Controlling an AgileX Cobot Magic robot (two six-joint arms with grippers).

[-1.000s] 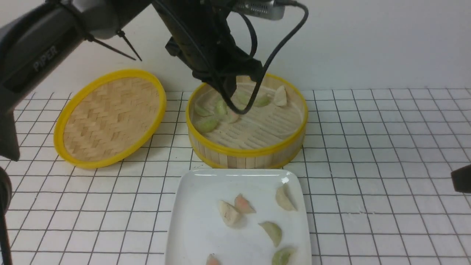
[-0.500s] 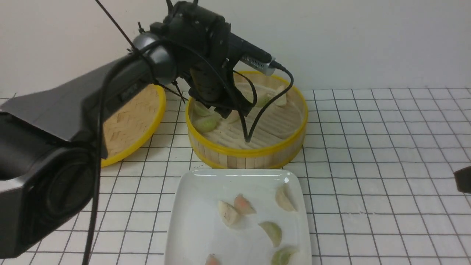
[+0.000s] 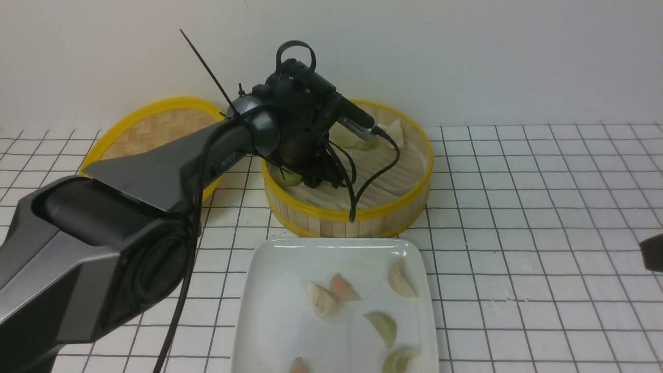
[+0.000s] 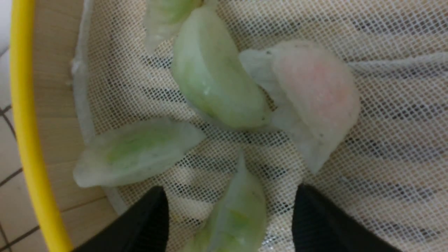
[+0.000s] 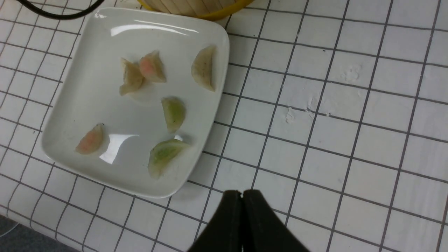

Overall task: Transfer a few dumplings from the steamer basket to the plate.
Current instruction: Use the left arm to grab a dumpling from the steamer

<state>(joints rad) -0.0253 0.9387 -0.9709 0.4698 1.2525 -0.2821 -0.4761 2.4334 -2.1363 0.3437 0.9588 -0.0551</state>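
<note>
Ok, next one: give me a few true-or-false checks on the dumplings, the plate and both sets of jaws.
1. Six dumplings lie on the plate. True.
2. The left jaws are shut and empty above the plate. False: they stand open on either side of a green dumpling inside the steamer basket.
3. The right jaws are shut, over the table beside the plate. True.
4. The steamer basket is empty. False: several dumplings lie in it, including a pinkish dumpling.
</note>
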